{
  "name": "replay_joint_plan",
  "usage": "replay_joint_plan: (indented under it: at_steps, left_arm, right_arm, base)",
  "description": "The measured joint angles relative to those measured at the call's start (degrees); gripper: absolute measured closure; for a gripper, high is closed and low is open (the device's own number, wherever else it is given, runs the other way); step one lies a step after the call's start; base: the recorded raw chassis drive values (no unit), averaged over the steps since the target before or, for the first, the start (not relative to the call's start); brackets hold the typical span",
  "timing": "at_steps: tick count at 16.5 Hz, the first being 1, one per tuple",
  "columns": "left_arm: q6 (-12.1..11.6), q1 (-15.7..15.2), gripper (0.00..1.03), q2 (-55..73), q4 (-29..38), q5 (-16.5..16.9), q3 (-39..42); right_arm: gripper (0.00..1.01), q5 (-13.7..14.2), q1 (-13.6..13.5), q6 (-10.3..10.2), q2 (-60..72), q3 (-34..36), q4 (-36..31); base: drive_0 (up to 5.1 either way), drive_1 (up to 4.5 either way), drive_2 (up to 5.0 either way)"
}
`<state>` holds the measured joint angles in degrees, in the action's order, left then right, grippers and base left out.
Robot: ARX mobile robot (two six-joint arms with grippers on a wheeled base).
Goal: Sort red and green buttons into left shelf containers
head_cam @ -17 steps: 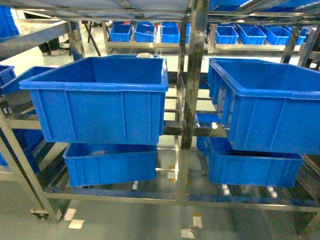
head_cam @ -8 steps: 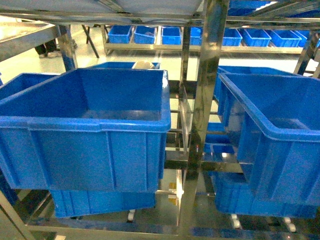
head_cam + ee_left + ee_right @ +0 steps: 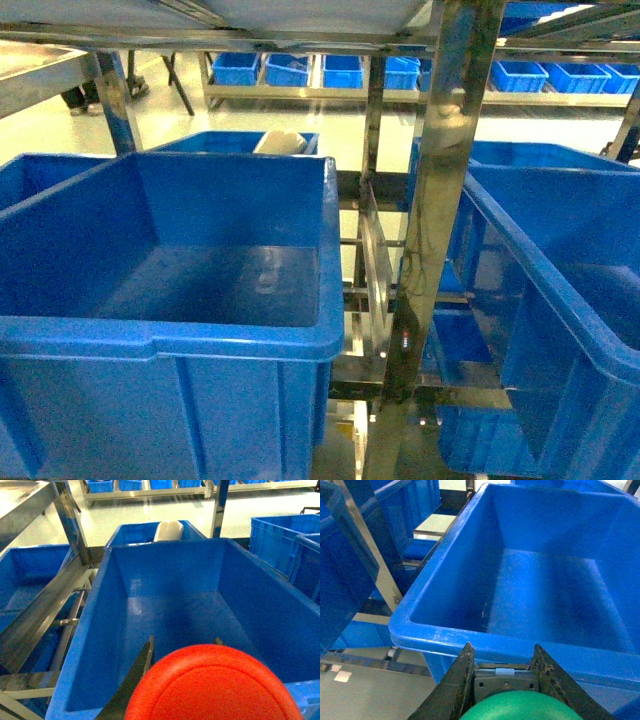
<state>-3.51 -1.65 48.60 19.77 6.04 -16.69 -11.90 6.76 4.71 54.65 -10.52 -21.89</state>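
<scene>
I hold the red button [image 3: 212, 685], cap toward the wrist lens, in the left gripper [image 3: 182, 647] at lower frame, above the left tub [image 3: 82, 645]. The right gripper [image 3: 502, 667] clamps the green button [image 3: 517, 705] before the right tub [image 3: 435, 580], axis along the fingers, ready for dropping.

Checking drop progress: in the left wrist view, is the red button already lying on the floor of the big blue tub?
No: the red-capped push-button sits between the left tool's fingers above the large blue plastic tub, whose visible floor is bare.
</scene>
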Motion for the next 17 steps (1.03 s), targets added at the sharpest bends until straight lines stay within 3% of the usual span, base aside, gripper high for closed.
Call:
replay_joint_plan:
  at_steps: [6,8,13,17]
  left_arm:
    - [0.02,0.0,0.77,0.02,-0.07,0.0,0.0]
    - [0.0,0.0,0.77,0.02,-0.04,0.0,0.0]
    - [0.0,0.0,0.77,0.02,-0.04,0.0,0.0]
    - [0.0,0.0,0.77,0.02,-0.09,0.0,0.0]
  right_arm:
    - [0.72,-0.33,1.29,1.05,4.76,-2.82,-0.39]
    - [0.72,-0.46,2.01,2.69,8.74,-8.5,-0.15]
    - [0.72,-0.94,5.07,3.96,19.47,-18.47,2.56]
    - [0.72,-1.38,8.63,7.43,33.68,-27.61,4.0]
  base:
    - [0.0,0.0,0.0]
    - [0.0,0.0,0.0]
    - [0.0,0.0,0.0]
    - [0.0,0.0,0.0]
